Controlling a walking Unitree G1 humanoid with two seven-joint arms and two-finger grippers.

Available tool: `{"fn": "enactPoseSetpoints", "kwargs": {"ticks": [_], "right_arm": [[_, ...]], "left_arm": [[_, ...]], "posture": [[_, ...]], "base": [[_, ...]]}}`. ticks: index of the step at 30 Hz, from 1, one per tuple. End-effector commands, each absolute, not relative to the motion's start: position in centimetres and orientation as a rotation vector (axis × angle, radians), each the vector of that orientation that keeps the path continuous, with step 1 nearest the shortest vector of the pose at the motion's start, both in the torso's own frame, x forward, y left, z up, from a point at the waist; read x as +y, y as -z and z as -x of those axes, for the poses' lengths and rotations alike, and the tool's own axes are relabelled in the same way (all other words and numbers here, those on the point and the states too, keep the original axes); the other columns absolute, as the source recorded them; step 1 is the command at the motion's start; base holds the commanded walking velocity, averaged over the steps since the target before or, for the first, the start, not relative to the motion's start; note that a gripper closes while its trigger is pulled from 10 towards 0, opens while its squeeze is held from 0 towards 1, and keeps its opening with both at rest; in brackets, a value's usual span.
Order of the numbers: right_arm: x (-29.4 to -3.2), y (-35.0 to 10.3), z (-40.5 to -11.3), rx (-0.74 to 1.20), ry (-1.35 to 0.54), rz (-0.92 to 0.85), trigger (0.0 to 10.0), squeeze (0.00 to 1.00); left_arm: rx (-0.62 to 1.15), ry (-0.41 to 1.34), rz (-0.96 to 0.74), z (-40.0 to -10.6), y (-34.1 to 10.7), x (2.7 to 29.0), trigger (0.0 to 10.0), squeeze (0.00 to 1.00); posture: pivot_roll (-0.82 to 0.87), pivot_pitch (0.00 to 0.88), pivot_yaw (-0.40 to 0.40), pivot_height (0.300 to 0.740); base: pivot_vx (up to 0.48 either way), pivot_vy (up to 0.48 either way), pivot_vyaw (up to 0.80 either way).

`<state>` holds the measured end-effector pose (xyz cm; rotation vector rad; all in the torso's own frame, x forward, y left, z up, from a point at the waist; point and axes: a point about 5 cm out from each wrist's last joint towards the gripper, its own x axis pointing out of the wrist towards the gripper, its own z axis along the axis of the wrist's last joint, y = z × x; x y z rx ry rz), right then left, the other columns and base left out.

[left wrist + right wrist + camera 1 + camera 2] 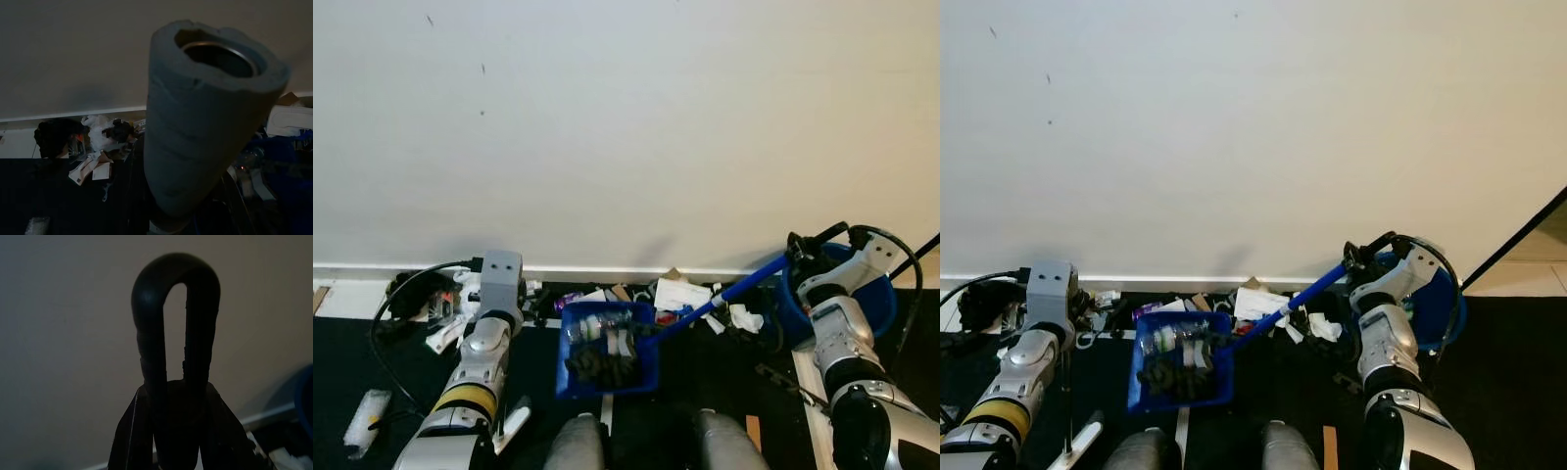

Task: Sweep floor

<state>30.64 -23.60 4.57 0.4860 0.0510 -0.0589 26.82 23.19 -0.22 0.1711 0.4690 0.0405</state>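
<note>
Both arms are reaching forward toward the white wall [626,127]. The right end effector [803,257] is clamping the top of the blue dustpan handle [724,294], so the debris-loaded dustpan [607,352] is sitting low and to its left, over the dark floor [705,372]. The left end effector [205,147] is gripping a grey foam-covered pole [215,112], with litter [690,294] lying along the baseboard.

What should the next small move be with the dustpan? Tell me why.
Probably swing the dustpan toward the blue bin beside the right arm and tip it out. The pan already holds a heap of scraps, the right hand grips its handle, and more litter lies along the wall, needing room.
</note>
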Motion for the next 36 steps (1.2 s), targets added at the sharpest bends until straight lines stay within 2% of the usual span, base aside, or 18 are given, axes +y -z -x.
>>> {"fn": "enactPoseSetpoints", "kwargs": {"ticks": [1, 5, 8, 14, 20, 30, 36], "right_arm": [[-23.5, -5.4, -31.1, -0.002, 0.055, -0.516, 10.0, 0.00], [-25.4, -7.4, -30.8, -0.089, 0.050, -0.432, 10.0, 0.00], [-25.8, -8.1, -30.6, -0.118, 0.039, -0.397, 10.0, 0.00], [-27.7, -10.2, -29.1, -0.169, 0.076, -0.189, 10.0, 0.00], [-27.7, -11.4, -29.6, -0.183, 0.087, -0.142, 10.0, 0.00], [-27.0, -11.2, -29.9, -0.099, 0.107, -0.191, 10.0, 0.00], [-27.4, -9.3, -29.2, 0.022, 0.218, -0.195, 10.0, 0.00]], "left_arm": [[0.513, -0.016, -0.118, -26.2, 1.2, 22.2, 10.0, 0.00], [0.496, 0.050, -0.158, -26.5, 1.1, 21.2, 10.0, 0.00], [0.489, 0.069, -0.171, -26.6, 1.0, 20.9, 10.0, 0.00], [0.470, 0.075, -0.170, -27.0, 0.6, 20.8, 10.0, 0.00], [0.470, 0.086, -0.180, -27.2, 0.6, 20.7, 10.0, 0.00], [0.463, 0.120, -0.195, -27.4, 0.5, 20.0, 10.0, 0.00], [0.476, 0.102, -0.182, -27.1, 0.8, 20.0, 10.0, 0.00]], "posture": [[0.09, 0.000, -0.005, 0.740], [0.08, 0.000, 0.003, 0.740], [0.08, 0.000, 0.004, 0.740], [0.07, 0.000, 0.009, 0.740], [0.07, 0.000, 0.009, 0.740], [0.07, 0.000, -0.008, 0.740], [0.07, 0.000, -0.017, 0.740]], "base": [[0.000, 0.000, 0.00], [0.000, 0.000, 0.00], [0.000, 0.000, 0.00], [0.000, 0.000, 0.00], [0.000, 0.000, 0.00], [0.000, 0.000, 0.00], [0.000, 0.000, 0.00]]}}
